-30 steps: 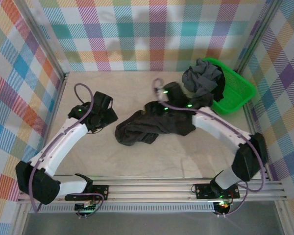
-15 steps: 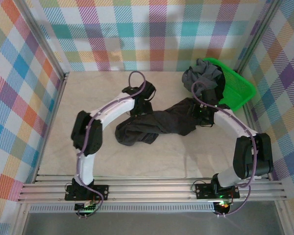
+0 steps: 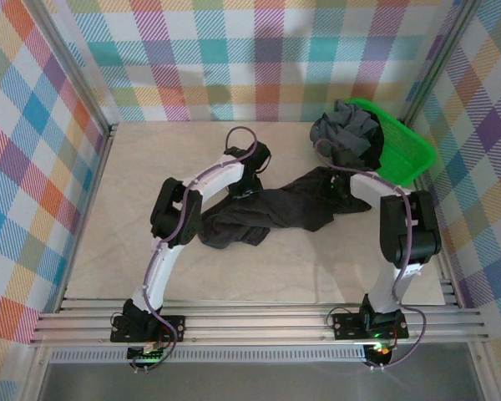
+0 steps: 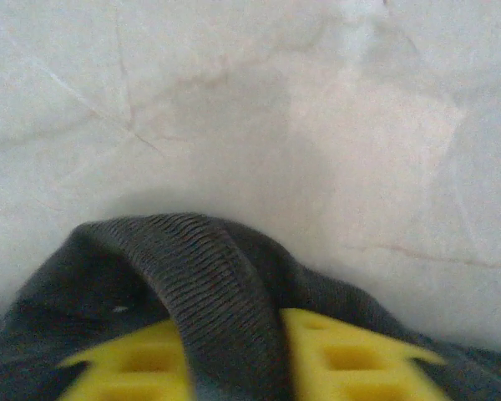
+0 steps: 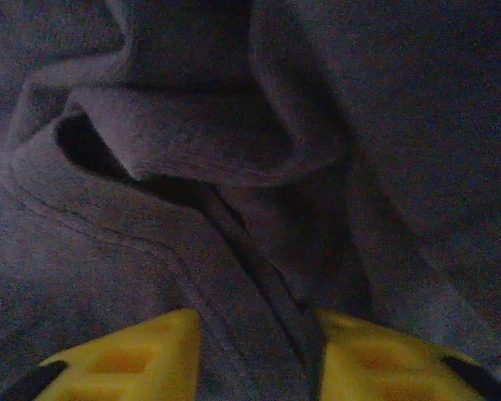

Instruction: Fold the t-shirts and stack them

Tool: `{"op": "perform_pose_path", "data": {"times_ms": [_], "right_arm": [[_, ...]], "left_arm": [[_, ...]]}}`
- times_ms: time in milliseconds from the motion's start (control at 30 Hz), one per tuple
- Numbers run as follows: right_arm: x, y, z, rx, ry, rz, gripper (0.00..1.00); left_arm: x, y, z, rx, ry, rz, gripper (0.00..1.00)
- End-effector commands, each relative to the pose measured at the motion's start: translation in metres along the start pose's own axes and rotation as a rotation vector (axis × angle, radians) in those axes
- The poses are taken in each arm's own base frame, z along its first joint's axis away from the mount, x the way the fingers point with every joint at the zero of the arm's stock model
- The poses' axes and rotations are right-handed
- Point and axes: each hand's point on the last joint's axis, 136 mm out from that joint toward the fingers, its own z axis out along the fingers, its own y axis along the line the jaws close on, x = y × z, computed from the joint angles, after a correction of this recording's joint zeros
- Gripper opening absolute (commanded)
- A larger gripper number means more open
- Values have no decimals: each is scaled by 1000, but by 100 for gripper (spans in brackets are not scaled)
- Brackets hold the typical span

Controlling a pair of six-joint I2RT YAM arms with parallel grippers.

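Observation:
A large charcoal t-shirt (image 3: pixel 263 215) lies crumpled in the middle of the table. My left gripper (image 3: pixel 249 178) is at its far left edge. In the left wrist view my left gripper (image 4: pixel 232 368) is shut on a ribbed dark band of the t-shirt (image 4: pixel 217 276), pinched between the yellow fingers (image 4: pixel 351 359). My right gripper (image 3: pixel 332 185) is on the shirt's far right end. In the right wrist view the right gripper (image 5: pixel 255 359) has a seamed fold of the t-shirt (image 5: pixel 234 251) between its yellow fingers (image 5: pixel 134 355). A grey t-shirt (image 3: pixel 342 134) is heaped in the green basket (image 3: pixel 405 154).
The basket stands at the back right corner, close to my right arm. Checked walls enclose the table on three sides. Bare tabletop (image 3: pixel 150 159) stretches left of the shirt and along the near edge (image 3: pixel 259 280).
My left arm swung from the table's left side to the shirt's far left edge, and the right arm drew back toward the basket end. Both grippers closed onto the fabric.

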Motion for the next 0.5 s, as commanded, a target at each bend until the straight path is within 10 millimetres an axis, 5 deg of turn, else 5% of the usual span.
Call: {"op": "perform_pose_path", "data": {"times_ms": [0,100,233,467], "right_arm": [[8,18,0,-43,38,-13,13],[25,31,-5,-55,51,-35,0],[57,56,-25,-91,65,-77,0],[128,132,-79,-297,120,-256,0]], "left_arm": [[-14,17,-10,-40,-17,-37,1],[-28,30,-33,-38,-69,-42,0],[-49,53,-74,-5,-136,-83,0],[-80,93,-144,64,-228,-121,0]]}}
